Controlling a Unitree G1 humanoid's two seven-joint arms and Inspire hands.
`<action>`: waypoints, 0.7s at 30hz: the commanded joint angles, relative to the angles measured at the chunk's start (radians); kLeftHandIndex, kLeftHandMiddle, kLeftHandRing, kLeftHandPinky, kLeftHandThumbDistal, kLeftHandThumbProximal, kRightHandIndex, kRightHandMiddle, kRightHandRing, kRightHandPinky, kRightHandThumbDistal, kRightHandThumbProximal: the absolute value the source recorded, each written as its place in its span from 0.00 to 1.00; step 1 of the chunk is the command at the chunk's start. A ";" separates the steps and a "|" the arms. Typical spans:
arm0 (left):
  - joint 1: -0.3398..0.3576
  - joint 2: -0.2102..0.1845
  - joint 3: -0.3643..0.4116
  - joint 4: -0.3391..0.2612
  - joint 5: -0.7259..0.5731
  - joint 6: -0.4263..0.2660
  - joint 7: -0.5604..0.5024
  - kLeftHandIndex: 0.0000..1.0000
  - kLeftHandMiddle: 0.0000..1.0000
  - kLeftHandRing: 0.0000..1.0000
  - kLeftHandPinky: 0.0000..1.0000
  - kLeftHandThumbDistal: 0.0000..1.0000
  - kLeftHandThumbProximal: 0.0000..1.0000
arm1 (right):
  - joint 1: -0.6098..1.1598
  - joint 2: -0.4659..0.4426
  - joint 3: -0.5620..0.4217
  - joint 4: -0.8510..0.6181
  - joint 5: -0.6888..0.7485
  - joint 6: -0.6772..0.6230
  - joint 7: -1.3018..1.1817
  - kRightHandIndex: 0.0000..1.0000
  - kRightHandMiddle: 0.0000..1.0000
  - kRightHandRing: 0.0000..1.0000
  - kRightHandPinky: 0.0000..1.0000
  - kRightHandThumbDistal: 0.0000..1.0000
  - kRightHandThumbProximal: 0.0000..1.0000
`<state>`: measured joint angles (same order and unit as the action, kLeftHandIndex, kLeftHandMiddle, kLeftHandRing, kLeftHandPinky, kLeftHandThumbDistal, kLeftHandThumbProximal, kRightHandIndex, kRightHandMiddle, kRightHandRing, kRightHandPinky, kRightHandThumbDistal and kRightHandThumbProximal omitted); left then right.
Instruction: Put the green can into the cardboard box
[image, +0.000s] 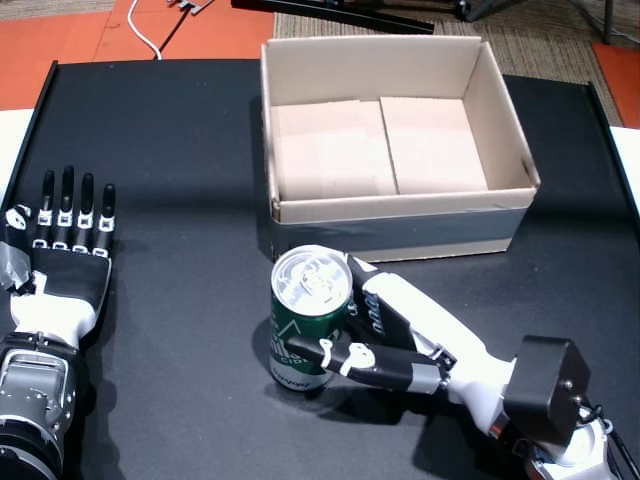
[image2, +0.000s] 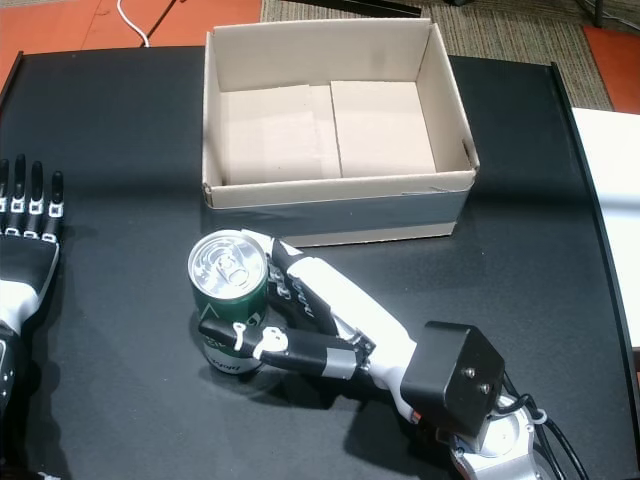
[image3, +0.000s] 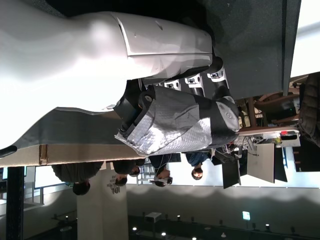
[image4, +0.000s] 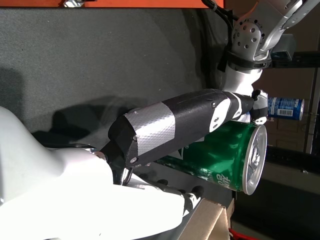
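A green aluminium drink can with a silver pull-tab top (image: 308, 318) stands upright on the black matte tabletop (image: 180, 160), just in front of the near wall of an open, empty brown cardboard box (image: 395, 140) whose lower front is banded with grey tape. The robot's right hand (image: 385, 335), white-backed with black fingers, is open around the can: in both head views the thumb crosses the near side of the can while the other fingers reach along its far, box-facing side, and the can (image2: 232, 300) sits enclosed between them, its base on the table. The right wrist view, turned on its side, shows the tape-wrapped thumb (image4: 175, 127) lying along the green can (image4: 225, 157), with a corner of the box's cardboard at the bottom edge and a blue can (image4: 285, 107) in the background. The left hand (image: 65, 245) lies flat, palm up, at the table's left side, its four fingers straight and slightly spread, holding nothing, well apart from the can and box. The left wrist view shows that hand (image3: 175, 120) up close, with people in the room beyond.
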<state>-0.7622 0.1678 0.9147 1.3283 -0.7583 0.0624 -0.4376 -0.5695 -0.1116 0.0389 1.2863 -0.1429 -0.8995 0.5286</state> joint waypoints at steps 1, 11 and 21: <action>0.044 -0.012 0.000 0.019 0.007 0.006 0.019 0.52 0.52 0.64 0.74 0.00 0.55 | -0.010 0.008 0.010 0.011 -0.013 0.005 -0.004 0.92 0.98 0.99 1.00 1.00 0.62; 0.043 -0.015 -0.002 0.019 0.008 0.001 0.025 0.53 0.54 0.65 0.75 0.00 0.55 | -0.048 0.034 0.041 0.015 -0.046 0.028 -0.037 0.89 0.96 0.98 1.00 1.00 0.62; 0.045 -0.021 -0.003 0.018 0.010 -0.009 0.019 0.50 0.51 0.62 0.76 0.00 0.57 | -0.069 0.067 0.080 0.027 -0.086 0.056 -0.073 0.91 0.95 0.96 1.00 1.00 0.63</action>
<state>-0.7600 0.1644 0.9139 1.3278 -0.7582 0.0596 -0.4468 -0.6349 -0.0520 0.1096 1.3048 -0.2177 -0.8501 0.4537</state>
